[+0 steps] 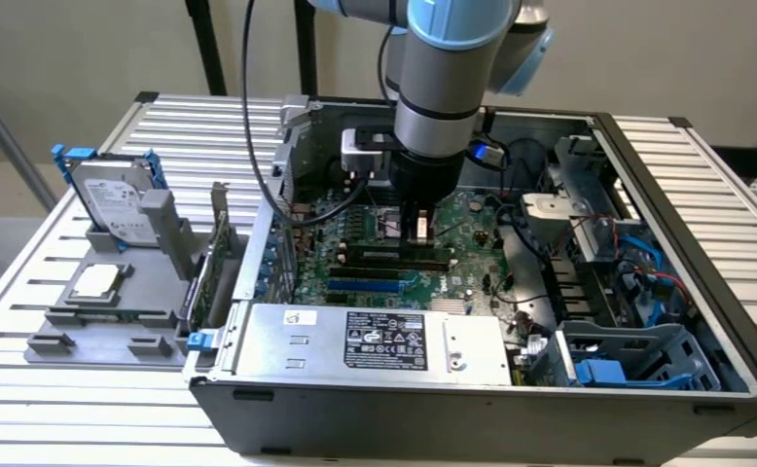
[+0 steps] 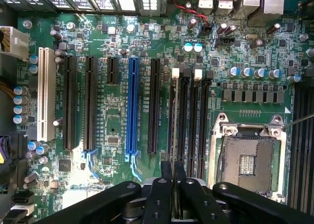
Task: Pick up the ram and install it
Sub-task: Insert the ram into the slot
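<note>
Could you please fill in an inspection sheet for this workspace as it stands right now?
Surface: slatted metal table carrying an open PC case.
Job's things: the ram, seen edge-on, lined up over the memory slots of the motherboard; whether it is seated cannot be told.
Clutter: grey fixture beside the case, holding a hard drive, a processor chip and an expansion card.
Grippers: gripper inside the case, shut on the ram.
Cables: black cable hanging into the case; blue cables by the drive bays.
Surroundings: pale wall, black posts.
</note>
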Robot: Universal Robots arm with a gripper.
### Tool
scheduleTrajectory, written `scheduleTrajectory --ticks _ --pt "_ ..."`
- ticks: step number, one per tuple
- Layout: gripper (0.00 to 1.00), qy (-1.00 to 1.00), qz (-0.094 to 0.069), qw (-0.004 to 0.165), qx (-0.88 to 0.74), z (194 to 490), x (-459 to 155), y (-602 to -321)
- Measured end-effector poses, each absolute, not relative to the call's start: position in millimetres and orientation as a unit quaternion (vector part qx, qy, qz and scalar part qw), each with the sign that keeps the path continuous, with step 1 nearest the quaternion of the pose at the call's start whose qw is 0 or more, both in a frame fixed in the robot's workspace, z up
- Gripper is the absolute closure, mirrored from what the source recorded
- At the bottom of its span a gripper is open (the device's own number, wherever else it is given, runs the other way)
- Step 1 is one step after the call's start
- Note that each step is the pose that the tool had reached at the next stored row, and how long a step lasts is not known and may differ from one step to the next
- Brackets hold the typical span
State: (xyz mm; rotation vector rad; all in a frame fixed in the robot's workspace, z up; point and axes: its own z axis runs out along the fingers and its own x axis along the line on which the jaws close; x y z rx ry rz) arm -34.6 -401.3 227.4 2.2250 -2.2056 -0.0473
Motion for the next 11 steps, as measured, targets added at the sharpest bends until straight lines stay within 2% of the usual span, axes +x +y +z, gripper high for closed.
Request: scheduleTrajectory --ticks 11 --pt "0.87 -0.704 -0.011 0.008 0.71 225.7 -34.9 -400.9"
